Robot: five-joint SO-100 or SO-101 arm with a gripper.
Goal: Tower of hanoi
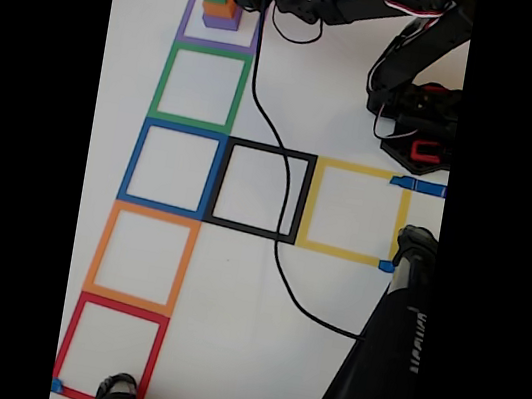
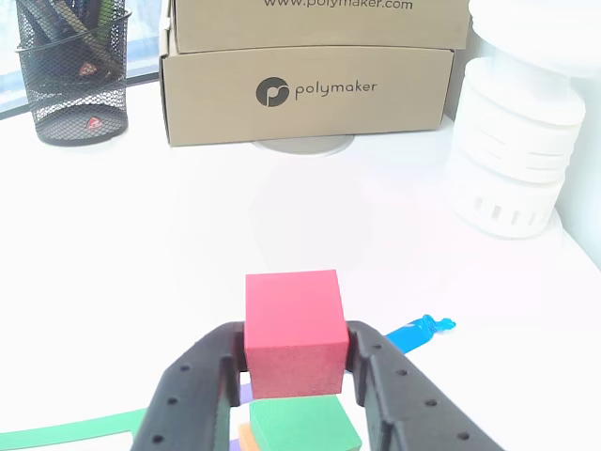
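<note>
Red cube, matte and sharp-edged, sits clamped between the black gripper's two fingers, level and square to the camera, just above the green block topping a stepped stack of green, orange and purple blocks. That stack stands in the purple taped square at the far end of the white table, where coloured tape outlines form a row. Beyond, in the other view, are cardboard Polymaker boxes and a mesh pen holder.
</note>
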